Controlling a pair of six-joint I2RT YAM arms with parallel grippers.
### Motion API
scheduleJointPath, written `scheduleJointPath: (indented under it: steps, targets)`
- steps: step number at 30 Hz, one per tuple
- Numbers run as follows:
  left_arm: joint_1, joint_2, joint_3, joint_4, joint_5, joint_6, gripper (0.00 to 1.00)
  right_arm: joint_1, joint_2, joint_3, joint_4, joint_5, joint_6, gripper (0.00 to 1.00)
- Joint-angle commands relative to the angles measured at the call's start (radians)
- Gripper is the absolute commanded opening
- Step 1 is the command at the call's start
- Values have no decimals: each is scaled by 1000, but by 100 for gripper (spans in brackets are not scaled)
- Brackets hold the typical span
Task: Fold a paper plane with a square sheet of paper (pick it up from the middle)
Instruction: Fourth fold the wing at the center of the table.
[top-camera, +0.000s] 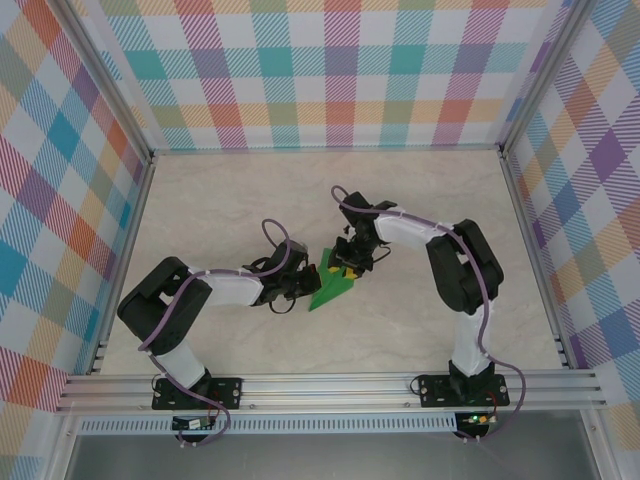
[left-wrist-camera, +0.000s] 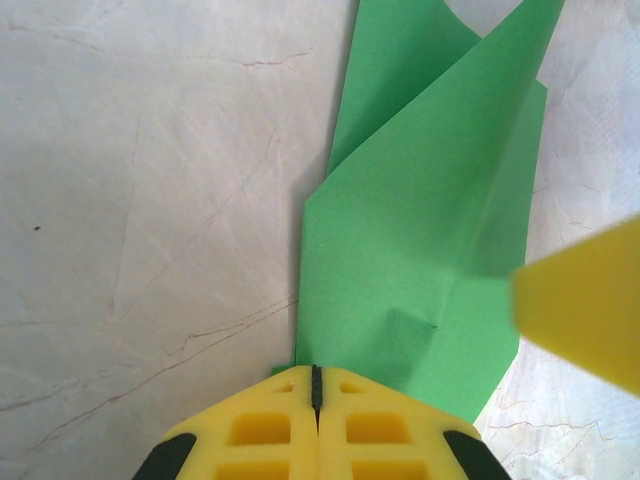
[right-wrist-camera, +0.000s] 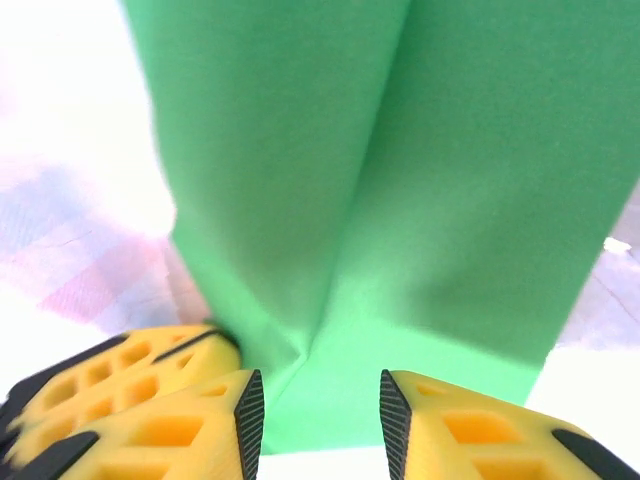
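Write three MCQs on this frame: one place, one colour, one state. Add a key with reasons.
1. Where is the paper?
A. between the left gripper and right gripper, at the middle of the table
B. in the far left corner
C. hanging off the near edge

2. What colour is the paper?
A. white
B. green
C. blue

3. How is the left gripper?
A. wide open
B. shut on a pen
C. shut, with its tips on top of the paper

Key:
1 A: the top view shows it between both grippers, mid-table.
2 B: it is bright green in every view.
3 C: the left wrist view shows its fingers meeting, with the paper lying under their tips.
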Motion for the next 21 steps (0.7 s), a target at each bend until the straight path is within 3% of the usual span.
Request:
scheduleJointPath:
  steps: [1,6,12,21]
  targets:
    - [8,16,10,-72,-2,22,0,-4,-74,-46,64,-37,-85,36]
    - [8,16,14,-77,1,25,0,-2,-64,-76,165,-160,-117,25]
    - [8,18,18,-80,3,24,0,0,-9,-69,191,-188,-126,11]
    - [8,21,12,-67,7,10,0,4,43,-103,236,-208,-142,6]
